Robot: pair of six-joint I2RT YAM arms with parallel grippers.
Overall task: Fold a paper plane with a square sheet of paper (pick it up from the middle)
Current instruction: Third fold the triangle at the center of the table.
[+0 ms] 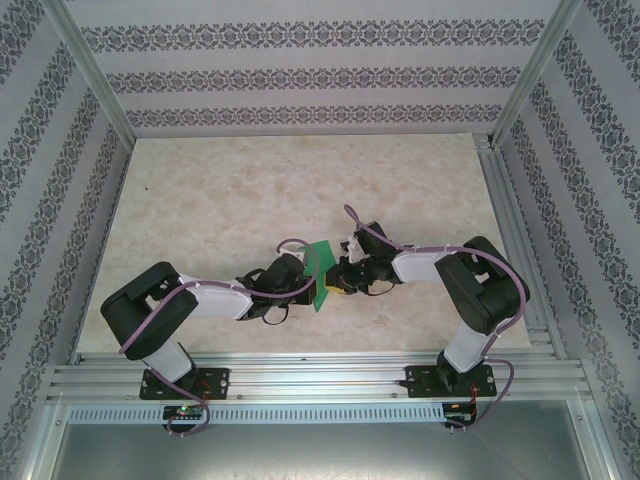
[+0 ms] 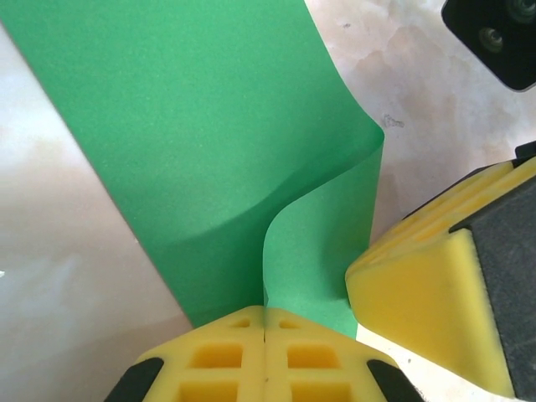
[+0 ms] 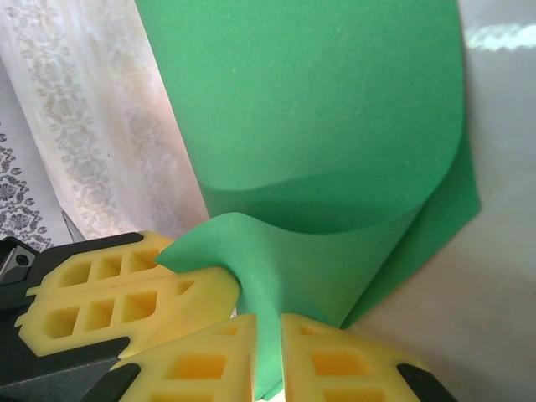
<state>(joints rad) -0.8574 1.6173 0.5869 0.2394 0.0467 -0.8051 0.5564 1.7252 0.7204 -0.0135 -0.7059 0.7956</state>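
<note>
The square sheet of paper (image 1: 321, 268) is bright green and held off the table at the centre, curled into a loose fold. My left gripper (image 1: 314, 288) comes in from the left and is shut on the paper's lower edge; in the left wrist view its yellow pads (image 2: 265, 322) press together with the sheet (image 2: 209, 126) rising from them. My right gripper (image 1: 345, 274) faces it from the right. In the right wrist view its fingers (image 3: 268, 335) stand slightly apart, a curled flap of the paper (image 3: 318, 109) running through the gap. The two grippers almost touch.
The pale marble-patterned table (image 1: 220, 190) spreads out behind and beside the arms. Patterned walls close it in on three sides, and a metal rail (image 1: 320, 375) runs along the near edge. The right gripper's yellow finger (image 2: 427, 293) crowds in close by the left gripper.
</note>
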